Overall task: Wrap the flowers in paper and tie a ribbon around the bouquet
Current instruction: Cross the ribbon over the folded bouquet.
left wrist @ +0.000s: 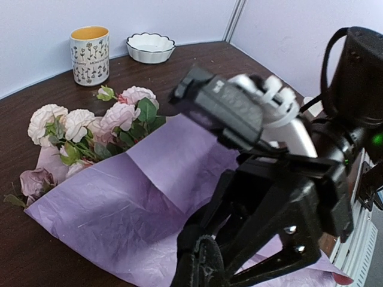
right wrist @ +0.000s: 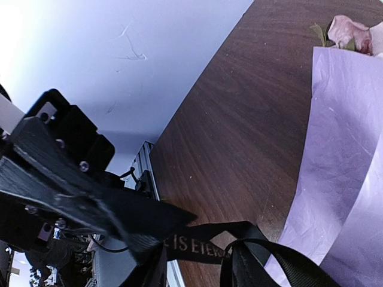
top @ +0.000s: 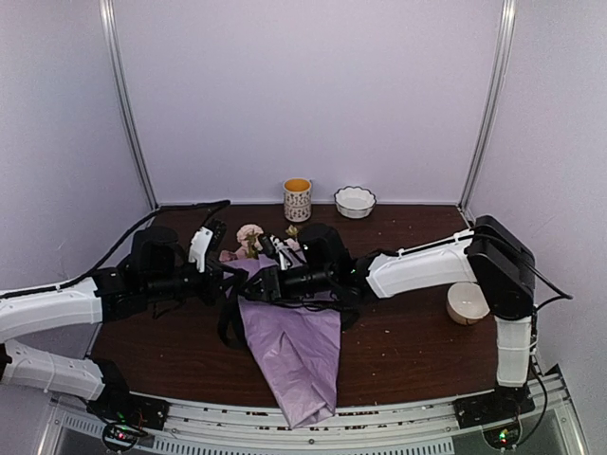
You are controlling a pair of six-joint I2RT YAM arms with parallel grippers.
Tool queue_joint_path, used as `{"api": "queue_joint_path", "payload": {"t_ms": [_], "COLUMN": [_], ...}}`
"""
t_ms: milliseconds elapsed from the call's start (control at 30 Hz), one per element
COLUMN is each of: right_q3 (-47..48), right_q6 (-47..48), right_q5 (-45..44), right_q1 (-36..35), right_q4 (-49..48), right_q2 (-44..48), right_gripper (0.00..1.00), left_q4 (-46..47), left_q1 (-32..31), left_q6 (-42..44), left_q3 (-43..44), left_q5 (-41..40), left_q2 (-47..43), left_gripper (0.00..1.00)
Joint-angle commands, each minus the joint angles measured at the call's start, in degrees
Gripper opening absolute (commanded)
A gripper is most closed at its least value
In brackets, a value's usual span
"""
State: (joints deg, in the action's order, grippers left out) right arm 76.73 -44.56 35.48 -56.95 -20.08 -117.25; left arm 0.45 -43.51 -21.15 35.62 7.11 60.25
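Top external: left hand (top: pixel 220 278) pinched closed beside bouquet (top: pixel 294 351); right hand (top: pixel 261 282) over it, opening unclear.

the black ribbon (right wrist: pixel 197 244), at about six o'clock in the right wrist view, carries pale capitals reading "is eter", the rest lost in its fold. the flower-patterned mug (left wrist: pixel 90 55), at eleven o'clock in the left wrist view, bears small lettering too fine to read.
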Motion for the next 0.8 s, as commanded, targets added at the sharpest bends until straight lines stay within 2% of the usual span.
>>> {"api": "queue_joint_path", "payload": {"t_ms": [0, 300, 500, 667, 767], "right_q3": [-0.7, -1.98, -1.49, 1.97, 1.71], "right_q6": [1.92, 2.47, 3.26, 6.83, 6.73], "right_q5": [-4.84, -5.21, 0.93, -2.11, -2.78], "right_q1": [0.35, 1.46, 0.94, 0.79, 0.83], "right_q4": [4.02, 4.52, -0.28, 6.75, 6.14], "right_q2": [4.0, 2.5, -0.22, -2.07, -2.21], "right_gripper": [0.38, 0.37, 0.38, 0.38, 0.38], "left_q4": [3.08, 3.74, 3.85, 4.29, 4.25], "left_q1": [0.79, 1.08, 4.53, 5.8, 5.8], "left_q6": [-0.92, -2.09, -3.9, -3.88, -3.36], "left_q3": [0.97, 1.32, 0.97, 1.18, 1.22], "left_q5": [-0.96, -0.51, 1.75, 4.55, 4.33], "left_q2": [1.75, 4.39, 6.52, 6.87, 5.21], "left_gripper": [0.0, 0.0, 0.0, 0.0, 0.0]}}
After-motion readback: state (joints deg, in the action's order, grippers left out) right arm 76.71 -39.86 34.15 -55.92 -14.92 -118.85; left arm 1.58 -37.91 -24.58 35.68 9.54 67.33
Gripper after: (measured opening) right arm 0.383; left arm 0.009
